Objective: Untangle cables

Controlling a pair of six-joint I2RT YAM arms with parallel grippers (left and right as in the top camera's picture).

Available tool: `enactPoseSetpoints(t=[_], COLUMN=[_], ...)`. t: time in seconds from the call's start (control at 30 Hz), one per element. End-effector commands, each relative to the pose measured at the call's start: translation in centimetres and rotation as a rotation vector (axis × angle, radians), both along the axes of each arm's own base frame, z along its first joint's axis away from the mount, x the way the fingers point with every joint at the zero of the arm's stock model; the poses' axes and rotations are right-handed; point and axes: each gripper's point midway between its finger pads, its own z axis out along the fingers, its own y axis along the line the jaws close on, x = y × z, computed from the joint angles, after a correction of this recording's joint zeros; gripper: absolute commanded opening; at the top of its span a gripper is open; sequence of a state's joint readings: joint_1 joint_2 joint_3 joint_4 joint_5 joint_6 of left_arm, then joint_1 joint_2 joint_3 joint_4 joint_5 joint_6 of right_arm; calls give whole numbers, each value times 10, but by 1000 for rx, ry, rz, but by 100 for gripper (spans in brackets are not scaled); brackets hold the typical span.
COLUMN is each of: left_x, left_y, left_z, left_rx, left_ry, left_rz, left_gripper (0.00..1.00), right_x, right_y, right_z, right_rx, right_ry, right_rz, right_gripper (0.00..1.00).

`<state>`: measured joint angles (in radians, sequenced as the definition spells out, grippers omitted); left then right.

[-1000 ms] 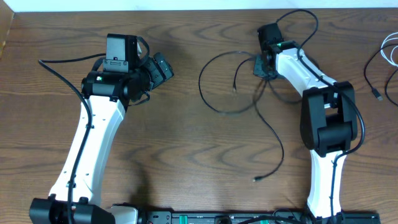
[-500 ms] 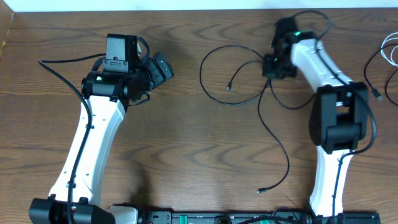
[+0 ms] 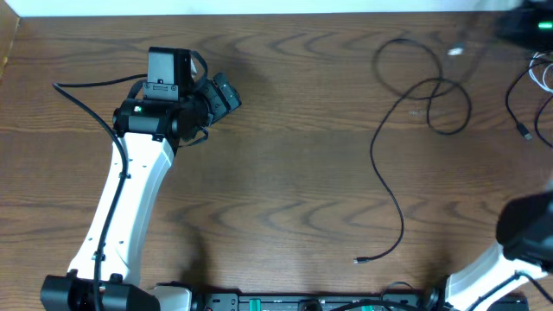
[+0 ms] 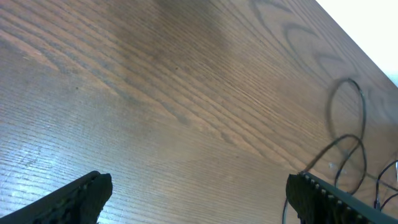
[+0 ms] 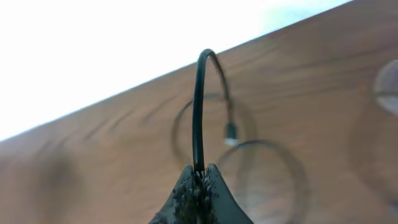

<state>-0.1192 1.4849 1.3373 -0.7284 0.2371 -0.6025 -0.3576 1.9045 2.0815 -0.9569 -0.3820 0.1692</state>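
The right claw (image 5: 198, 186) is clenched: in its wrist view the two finger tips meet with no gap and pinch a black cable (image 5: 198, 112) between them. From the pinch the cable rises straight up, arcs over and ends in a small connector hanging just past the bend. It is lifted off the surface (image 5: 323, 81), where blurred loops of cable lie behind it.

From overhead, the rest of the black cable (image 3: 373, 151) lies well to the right of the left claw (image 3: 226, 93). It forms overlapping loops toward the far edge, then a long tail runs toward the near edge and ends in a free plug. The right arm shows in the near right corner and as a dark blur in the far corner beyond those loops, far from the left claw, so its claw cannot be made out there. Another cable (image 3: 508, 99) lies further right again, at the edge of the view.

The left claw (image 4: 199, 199) is released. Its fingers (image 4: 81, 196) are spread wide with only bare wood between them, touching nothing, and the cable's loops (image 4: 346, 80) are well apart from it.
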Motion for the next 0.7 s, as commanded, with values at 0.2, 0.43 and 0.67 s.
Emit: enactPoseSetpoints(t=[0.2,0.43,0.67], left_x=[2,2,2], left_y=[2,2,2], left_z=[-2,-2,-2], left_rx=[6,6,6], left_ry=[6,6,6], left_rz=[8,8,8], left_gripper=[95,95,95], right_x=[-50,-56,-55], right_y=[-160,-221,-206], right_z=[-6,-78,-95], right_rx=[-343,-349,-269], right_ry=[132,280,313], right_rz=[-510,-654,-580], right_gripper=[1,2,99])
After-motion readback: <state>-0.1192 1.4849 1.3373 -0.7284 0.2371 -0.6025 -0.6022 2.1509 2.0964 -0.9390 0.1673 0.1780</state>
